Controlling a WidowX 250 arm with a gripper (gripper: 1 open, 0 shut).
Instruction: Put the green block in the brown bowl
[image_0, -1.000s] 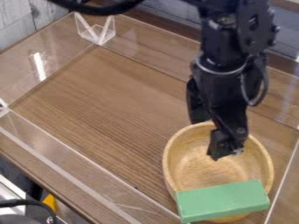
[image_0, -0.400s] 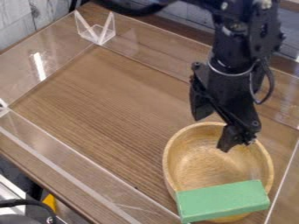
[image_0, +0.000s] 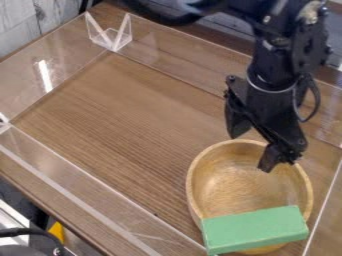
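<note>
The green block (image_0: 254, 230), a flat matte slab, lies across the near rim of the brown bowl (image_0: 214, 170), a shallow tan wooden bowl at the front right. My black gripper (image_0: 263, 145) hangs over the bowl's far rim, pointing down. It is open, with nothing between its fingers. One fingertip (image_0: 283, 158) reaches down over the bowl's far side. The gripper is apart from the block, which sits nearer the camera.
The wood-grain table (image_0: 120, 110) is fenced by clear acrylic walls (image_0: 54, 160). A small clear stand (image_0: 110, 32) sits at the back left. The bowl sits close to the right wall and the front wall.
The gripper has shifted right, from over the bowl's middle to its far rim, and rolled a little. It stays open. The block and the bowl have not moved.
</note>
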